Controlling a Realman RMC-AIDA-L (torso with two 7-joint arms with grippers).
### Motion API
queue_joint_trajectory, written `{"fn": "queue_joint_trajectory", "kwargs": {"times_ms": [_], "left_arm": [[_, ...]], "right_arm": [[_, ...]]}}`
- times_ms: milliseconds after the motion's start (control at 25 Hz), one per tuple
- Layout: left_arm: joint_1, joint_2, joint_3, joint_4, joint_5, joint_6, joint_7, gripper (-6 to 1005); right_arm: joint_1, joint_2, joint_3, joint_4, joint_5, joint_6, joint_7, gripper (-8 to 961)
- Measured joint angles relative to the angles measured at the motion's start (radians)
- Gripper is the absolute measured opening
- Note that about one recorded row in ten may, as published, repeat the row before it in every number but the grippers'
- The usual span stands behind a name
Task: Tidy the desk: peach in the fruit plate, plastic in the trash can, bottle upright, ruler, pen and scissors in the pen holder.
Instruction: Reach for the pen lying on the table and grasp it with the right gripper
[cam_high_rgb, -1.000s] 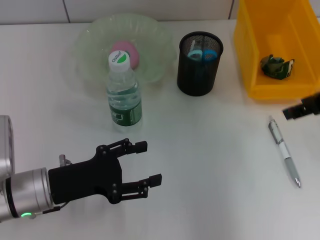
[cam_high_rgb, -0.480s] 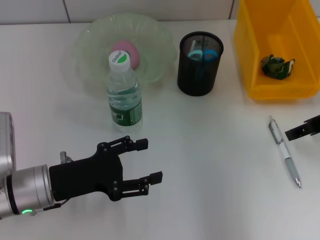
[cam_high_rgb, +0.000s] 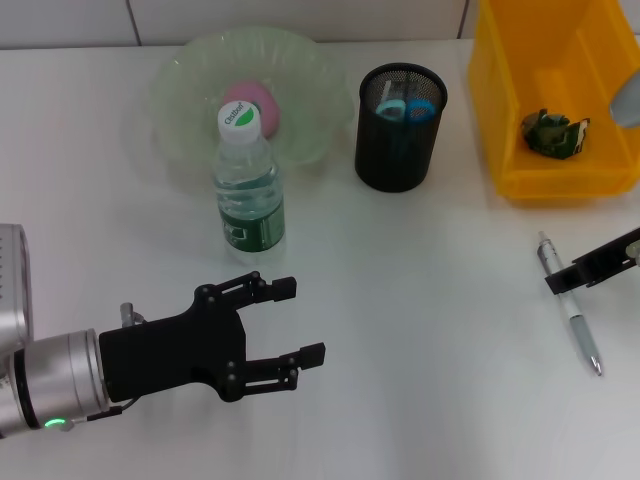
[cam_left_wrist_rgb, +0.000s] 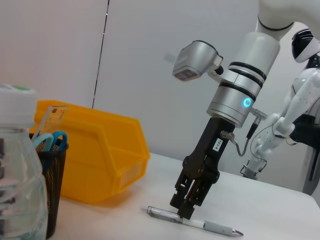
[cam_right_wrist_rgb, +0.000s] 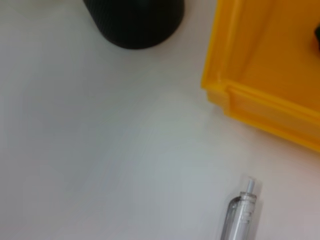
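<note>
The left hand (cam_high_rgb: 290, 325) hovers open over the counter (cam_high_rgb: 420, 300), idle. To the right, the pen (cam_high_rgb: 568, 300) lies flat beneath the right hand (cam_left_wrist_rgb: 186, 209); that grip is partly open. It should close squarely across the barrel before lifting.

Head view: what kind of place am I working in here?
Probably a lab desk set up for a tidying test: a white tabletop against a tiled wall, with a mesh pen holder, a yellow bin, and another white robot beyond.

Right gripper (cam_left_wrist_rgb: 184, 210) points down over the pen (cam_high_rgb: 567, 300), jaws partly open. Left gripper (cam_high_rgb: 290, 324) hovers spread open, well apart from it.
</note>
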Motion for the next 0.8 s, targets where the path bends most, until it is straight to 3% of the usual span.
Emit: {"fn": "queue_joint_trajectory", "kwargs": {"times_ms": [280, 720, 800], "left_arm": [[0.004, 0.000, 0.000, -0.004, 0.000, -0.001, 0.007, 829], [0.011, 0.000, 0.000, -0.004, 0.000, -0.002, 0.008, 829], [0.011, 0.000, 0.000, -0.004, 0.000, -0.002, 0.008, 829]], "right_arm": [[0.002, 0.001, -0.045, 0.004, -0.003, 0.020, 0.018, 426], [0.007, 0.000, -0.076, 0.028, -0.008, 0.044, 0.024, 420], [0.008, 0.000, -0.078, 0.030, -0.011, 0.046, 0.025, 382]]}}
